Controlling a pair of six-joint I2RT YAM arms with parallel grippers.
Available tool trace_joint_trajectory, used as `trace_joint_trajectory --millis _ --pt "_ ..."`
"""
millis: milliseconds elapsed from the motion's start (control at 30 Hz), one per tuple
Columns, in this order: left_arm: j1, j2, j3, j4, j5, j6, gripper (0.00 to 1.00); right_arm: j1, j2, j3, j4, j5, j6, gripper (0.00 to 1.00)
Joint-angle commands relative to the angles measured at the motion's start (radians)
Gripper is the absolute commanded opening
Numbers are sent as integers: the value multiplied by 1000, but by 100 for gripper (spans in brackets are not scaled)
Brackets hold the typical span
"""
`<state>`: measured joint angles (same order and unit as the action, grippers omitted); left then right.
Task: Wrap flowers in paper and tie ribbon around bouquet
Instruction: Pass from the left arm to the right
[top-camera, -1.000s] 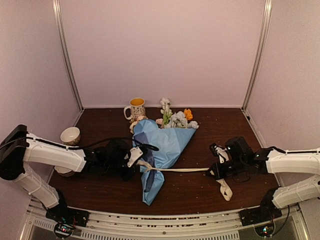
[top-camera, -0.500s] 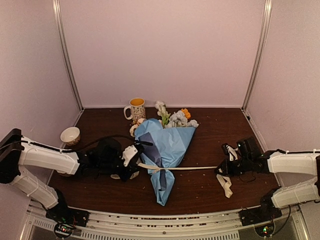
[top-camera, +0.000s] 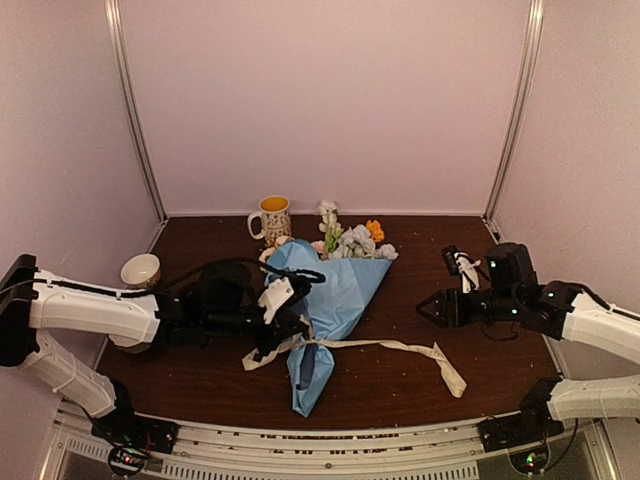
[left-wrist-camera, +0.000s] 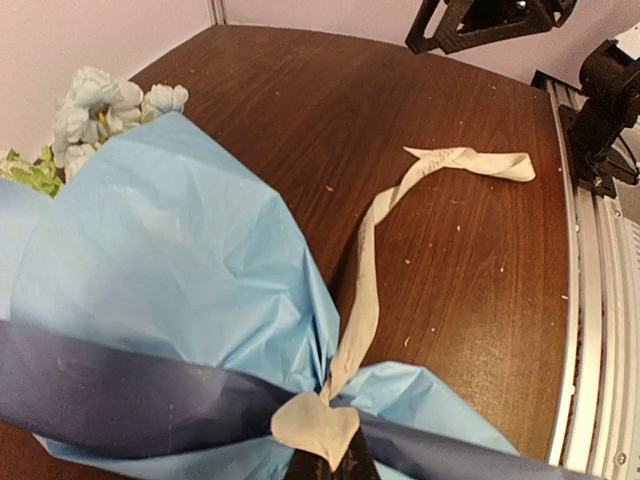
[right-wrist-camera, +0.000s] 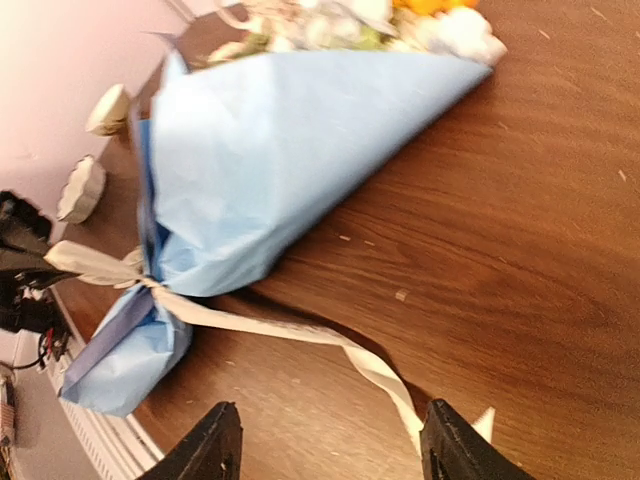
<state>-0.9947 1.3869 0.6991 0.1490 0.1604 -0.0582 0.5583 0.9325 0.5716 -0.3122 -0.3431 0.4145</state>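
Changed: right gripper (right-wrist-camera: 328, 452) has let go of the ribbon (top-camera: 392, 346); the band was taut and now lies slack on the table (top-camera: 420, 240).
Left gripper (left-wrist-camera: 328, 465): closed tight on the ribbon's short end, right at my fingertips.
Right gripper: jaws apart, empty; the ribbon tail lies just ahead of them.
Bouquet (top-camera: 335, 290): between my two grippers, ribbon around its narrow waist.
Flowers (top-camera: 352, 238): farthest, past the paper's (left-wrist-camera: 170, 250) wide mouth.
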Motion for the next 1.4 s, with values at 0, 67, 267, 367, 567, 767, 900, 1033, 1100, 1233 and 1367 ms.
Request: trace_joint_trajectory --millis 0,67,267,367,567,767,900,1033,1100,1233,1367 --pt "3 26 66 30 34 69 0 164 22 75 138 -26 -58 62" --pt "4 31 64 54 37 77 0 237 115 112 271 -102 -81 60" --pt "10 54 46 101 47 90 0 340 464 341 389 -260 -209 48" --pt "34 46 12 140 95 81 0 363 602 438 395 -304 -237 48" --pt "93 17 -38 170 103 46 0 374 714 483 440 -291 -253 48" --pt "136 16 -66 252 173 -4 0 421 736 427 510 -149 -286 43" --pt "136 46 -74 286 214 -18 0 438 802 419 580 -102 -261 39" --pt "137 57 -68 267 212 -11 0 439 843 441 579 -91 -257 39" --pt "138 53 -70 267 209 -7 0 440 849 445 577 -82 -257 35" --pt "144 53 -71 263 201 -7 0 439 854 424 626 -80 -221 12" --pt "146 51 -71 252 212 -6 0 438 858 413 644 -59 -199 0"
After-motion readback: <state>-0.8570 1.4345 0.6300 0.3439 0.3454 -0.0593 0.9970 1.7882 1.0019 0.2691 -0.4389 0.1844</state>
